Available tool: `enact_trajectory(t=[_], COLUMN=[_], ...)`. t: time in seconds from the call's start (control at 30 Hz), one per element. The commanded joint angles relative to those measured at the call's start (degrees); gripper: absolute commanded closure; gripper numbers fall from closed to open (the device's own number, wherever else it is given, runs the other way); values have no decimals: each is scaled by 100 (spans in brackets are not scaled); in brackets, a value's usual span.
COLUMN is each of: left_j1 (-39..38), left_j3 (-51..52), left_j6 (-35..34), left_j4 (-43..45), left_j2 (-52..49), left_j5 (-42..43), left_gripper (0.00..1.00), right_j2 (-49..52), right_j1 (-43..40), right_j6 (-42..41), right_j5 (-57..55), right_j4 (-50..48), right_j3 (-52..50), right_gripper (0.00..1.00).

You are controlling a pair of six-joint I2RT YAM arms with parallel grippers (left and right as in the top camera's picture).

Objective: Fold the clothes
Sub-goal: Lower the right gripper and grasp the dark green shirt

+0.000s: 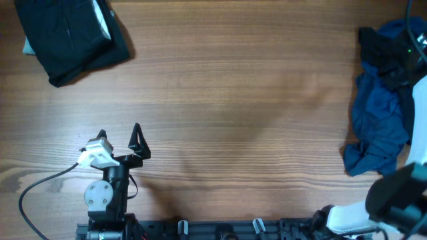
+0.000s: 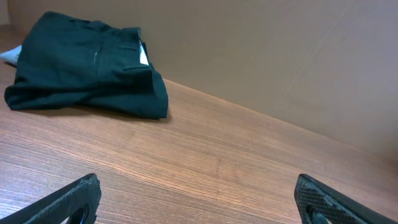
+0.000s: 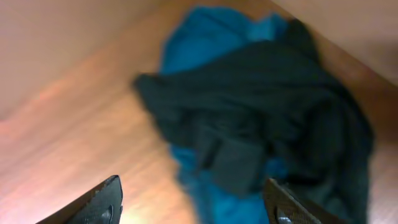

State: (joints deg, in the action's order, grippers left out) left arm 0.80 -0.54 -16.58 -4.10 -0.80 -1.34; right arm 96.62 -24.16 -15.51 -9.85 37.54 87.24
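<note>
A heap of unfolded clothes lies at the table's right edge: a blue garment (image 1: 377,123) with a black one (image 1: 381,52) bunched on its far end. In the right wrist view the crumpled black garment (image 3: 261,106) lies over the blue one (image 3: 211,31). My right gripper (image 3: 194,202) hovers above this heap, open, with nothing between its fingers (image 3: 102,202). A folded dark garment (image 1: 70,37) rests at the far left corner, also seen as a neat bundle (image 2: 87,68) in the left wrist view. My left gripper (image 1: 119,132) stands open and apart from it over bare wood (image 2: 199,202).
The wooden table (image 1: 233,100) stretches between the two piles. The right arm's body (image 1: 400,193) rises at the near right corner. A black cable (image 1: 40,190) loops beside the left arm's base. A plain wall (image 2: 280,50) stands behind the table.
</note>
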Motion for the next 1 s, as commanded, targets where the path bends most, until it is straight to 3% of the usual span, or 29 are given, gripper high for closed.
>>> enact_trajectory(t=[0.0,0.33,0.6,0.97], left_j1=[-33,-33,-33,-33], left_j3=[22,22,22,22], left_j6=[118,118,118,118], left_j4=[-4,-4,-4,-4], left_j2=[42,42,42,42], left_j5=[70,70,70,70], left_gripper=[0,0,0,0], right_j2=[603,1600,1648,1652], right_j1=[-385,-334,-140,-146], right_j6=[55,350,-168,-264], right_j5=[-118,1215,680,-334], right_j4=[57,-254,-417,-313], right_j3=[-74,-74,-74,-74], right_gripper=[27,29,28,24])
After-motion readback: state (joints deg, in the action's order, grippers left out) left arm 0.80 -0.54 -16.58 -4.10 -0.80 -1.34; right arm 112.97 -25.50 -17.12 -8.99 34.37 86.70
